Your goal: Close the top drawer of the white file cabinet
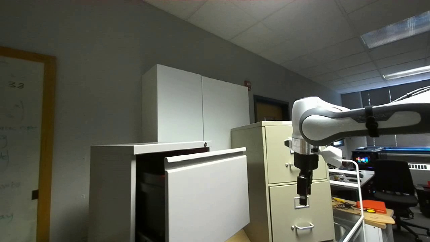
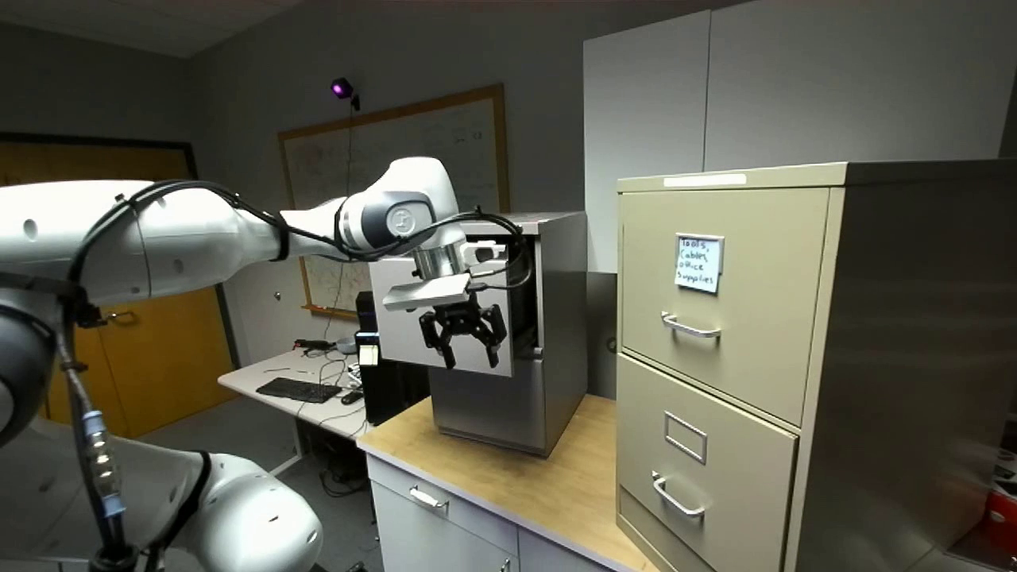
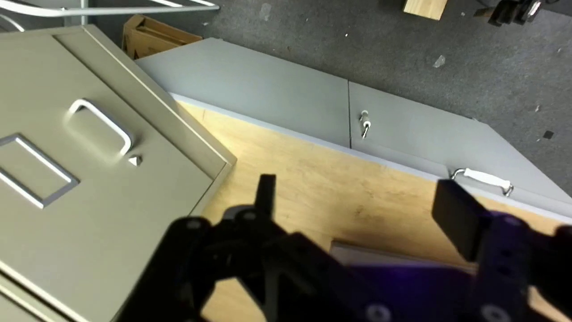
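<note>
The white file cabinet (image 2: pixel 562 334) is set on a wooden surface (image 2: pixel 508 469), by which its upper part is presumably brought within reach of the arm (image 2: pixel 199 234). Its top drawer (image 1: pixel 208 198) is drawn out ahead of the cabinet body, and dark space is shown between the drawer's front and the frame, so the closing has yet to be done. No handle is seen on that front, only a lip (image 1: pixel 205 154) along its upper edge; a flat push would seem better suited than a grip.

The claw (image 2: pixel 472 361) is held in front of the white file cabinet, pointed downward, on the outer side of the drawn-out front. In an exterior view a gap is seen between the claw (image 1: pixel 303 199) and the drawer, so no contact appears to be made. Its fingers (image 3: pixel 266 194) are spread wide, and nothing is gripped between them. This place is probably taken up so that the drawer can be driven straight back into the white file cabinet, and by the spread the push may be shared between two points.

Beside the white file cabinet, a beige file cabinet (image 2: pixel 751 294) is stood on the same surface, with a gap between the two; by it, room for the arm may be narrowed on that side.
</note>
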`<action>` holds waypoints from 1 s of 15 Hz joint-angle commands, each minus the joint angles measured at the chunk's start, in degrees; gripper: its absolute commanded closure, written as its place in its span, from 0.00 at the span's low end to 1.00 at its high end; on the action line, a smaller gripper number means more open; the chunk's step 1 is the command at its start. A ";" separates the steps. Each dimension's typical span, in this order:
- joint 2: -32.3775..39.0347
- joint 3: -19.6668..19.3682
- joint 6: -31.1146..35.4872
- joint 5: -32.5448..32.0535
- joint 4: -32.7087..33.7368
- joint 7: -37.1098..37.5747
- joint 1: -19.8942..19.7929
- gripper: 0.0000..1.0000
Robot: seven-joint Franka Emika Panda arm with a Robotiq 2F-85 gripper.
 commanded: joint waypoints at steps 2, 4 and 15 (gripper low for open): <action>0.10 4.64 3.03 1.45 4.72 6.39 1.51 0.50; 0.91 6.69 4.26 3.75 6.71 12.51 1.31 0.64; 5.64 7.57 35.21 19.14 6.21 20.39 4.74 0.98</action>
